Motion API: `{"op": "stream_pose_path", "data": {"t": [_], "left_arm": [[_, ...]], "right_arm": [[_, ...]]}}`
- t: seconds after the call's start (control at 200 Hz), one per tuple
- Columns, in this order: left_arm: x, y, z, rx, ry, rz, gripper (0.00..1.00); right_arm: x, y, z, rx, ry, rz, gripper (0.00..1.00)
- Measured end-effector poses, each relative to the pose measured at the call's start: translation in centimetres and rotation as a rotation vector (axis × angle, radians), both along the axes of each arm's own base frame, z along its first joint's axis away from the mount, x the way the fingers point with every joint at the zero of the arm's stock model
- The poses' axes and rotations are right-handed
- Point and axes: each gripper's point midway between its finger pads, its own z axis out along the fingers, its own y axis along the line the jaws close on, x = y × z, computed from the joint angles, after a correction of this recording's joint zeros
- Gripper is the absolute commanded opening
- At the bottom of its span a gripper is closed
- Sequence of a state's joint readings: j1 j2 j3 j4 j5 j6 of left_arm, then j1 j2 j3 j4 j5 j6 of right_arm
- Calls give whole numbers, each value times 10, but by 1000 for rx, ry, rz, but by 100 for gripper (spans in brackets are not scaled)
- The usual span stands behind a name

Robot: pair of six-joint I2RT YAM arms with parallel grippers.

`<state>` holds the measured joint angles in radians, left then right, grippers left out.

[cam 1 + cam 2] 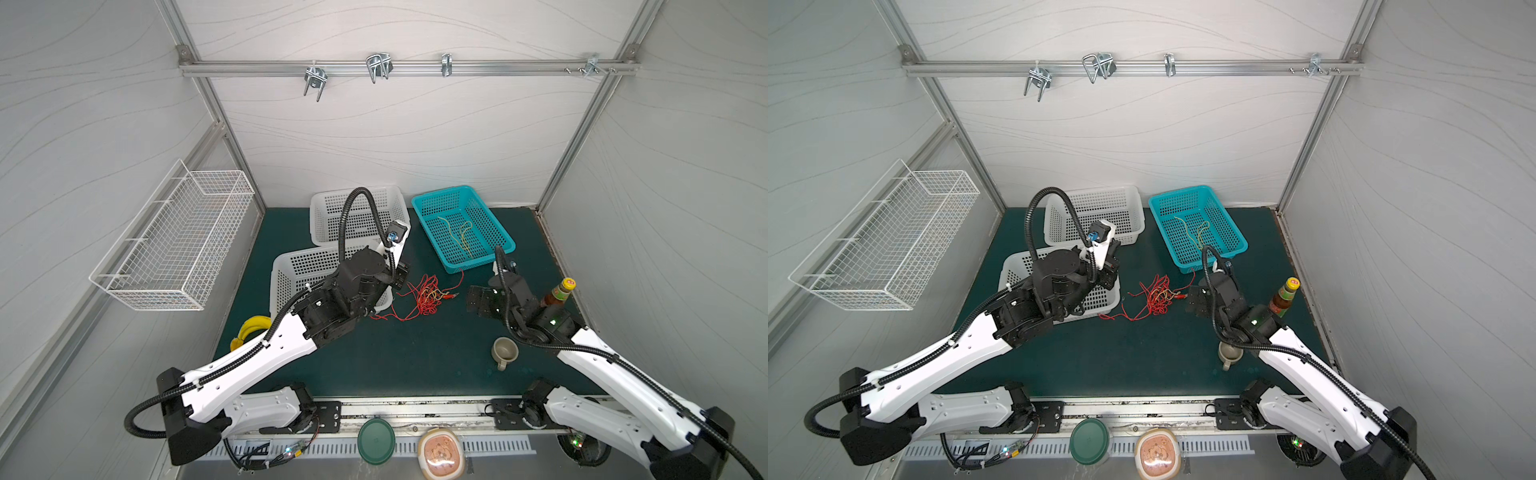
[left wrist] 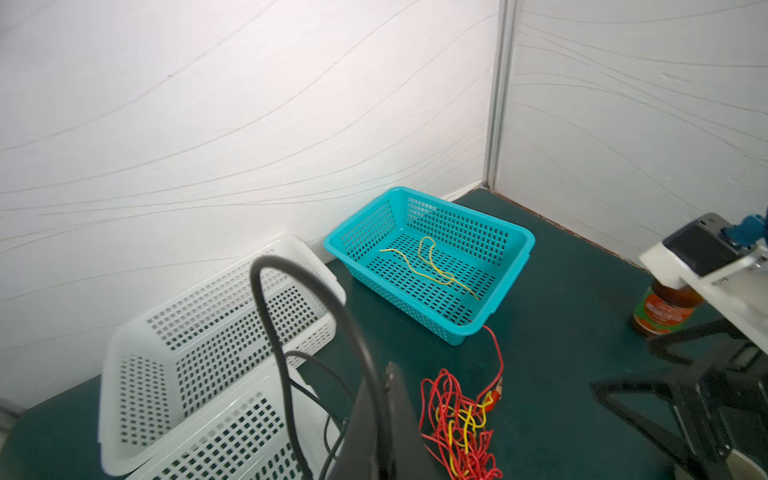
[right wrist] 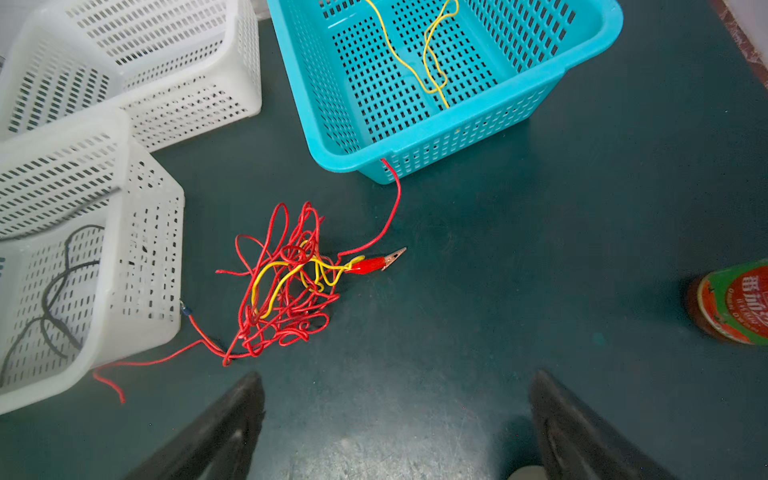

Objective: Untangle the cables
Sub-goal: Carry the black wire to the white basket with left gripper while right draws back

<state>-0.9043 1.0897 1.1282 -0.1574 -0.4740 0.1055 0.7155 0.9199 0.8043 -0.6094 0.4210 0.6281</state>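
In both top views the cables (image 1: 419, 298) lay tangled on the mat (image 1: 395, 357) between the closed left gripper (image 1: 400, 276) and the right gripper (image 1: 478, 301). A bottle (image 1: 556, 296) and a mug (image 1: 504, 352) flanked the right arm. The left wrist view showed a yellow wire (image 2: 432, 266) inside the teal basket (image 2: 517, 245). In the right wrist view the jaws gaped wide, short of the tangle.

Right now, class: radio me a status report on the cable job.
Left gripper shut by nearer white basket. Right gripper open, empty. Red-and-yellow cable tangle knotted on mat. Sauce bottle beside right arm.
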Motion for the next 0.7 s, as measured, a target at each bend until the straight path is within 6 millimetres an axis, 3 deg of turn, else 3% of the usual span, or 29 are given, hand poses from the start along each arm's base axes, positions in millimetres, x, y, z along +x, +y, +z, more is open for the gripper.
{"op": "stream_pose_path", "data": {"t": [0.15, 0.275, 0.59, 0.7], "left_arm": [[6, 38, -2, -7, -4, 101, 0], [15, 73, -21, 4, 30, 207, 0], [31, 152, -120, 35, 281, 483, 0], [30, 163, -153, 25, 371, 535, 0]], "right_arm": [[2, 7, -9, -5, 34, 18, 99], [3, 14, -11, 1, 53, 40, 99], [-1, 20, -12, 31, 73, 63, 99], [-4, 17, -8, 47, 60, 59, 99]]}}
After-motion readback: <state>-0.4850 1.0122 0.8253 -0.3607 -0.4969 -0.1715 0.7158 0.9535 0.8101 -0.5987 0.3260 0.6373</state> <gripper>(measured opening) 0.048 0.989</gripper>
